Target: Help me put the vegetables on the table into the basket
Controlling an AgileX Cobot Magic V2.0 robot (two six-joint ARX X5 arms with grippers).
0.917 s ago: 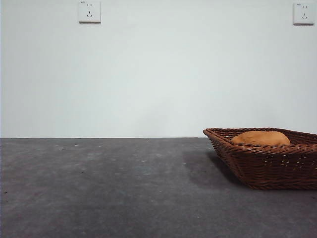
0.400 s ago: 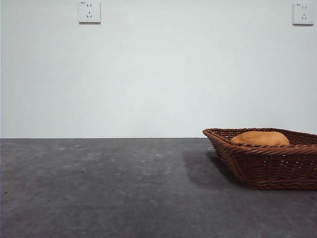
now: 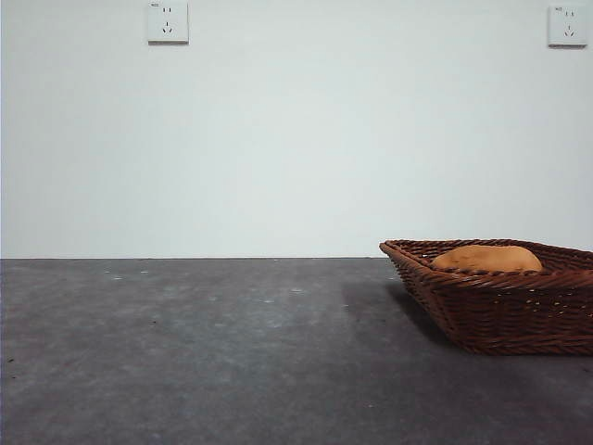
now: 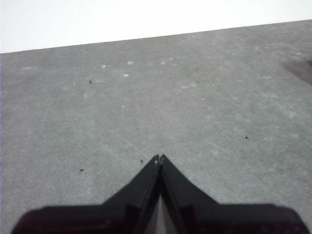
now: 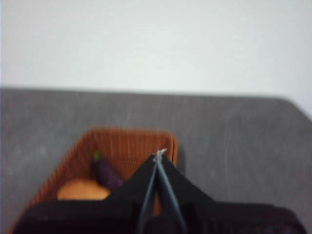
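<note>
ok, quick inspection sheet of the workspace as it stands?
Surface: dark grey table, a few small specks.
Job's things: wicker basket at one side; potato and eggplant inside it; corn not seen.
Clutter: nothing seen.
Grippers: left gripper above bare table, fingers shut, empty; right gripper above the basket, fingers shut, empty.
Cables: nothing seen.
Surroundings: plain white wall, two power sockets.

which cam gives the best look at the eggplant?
Right wrist view, though blurred: the eggplant lies inside the basket beside the potato, partly hidden by the right gripper. The front view shows only the potato above the basket's rim. The left wrist view shows bare table.
</note>
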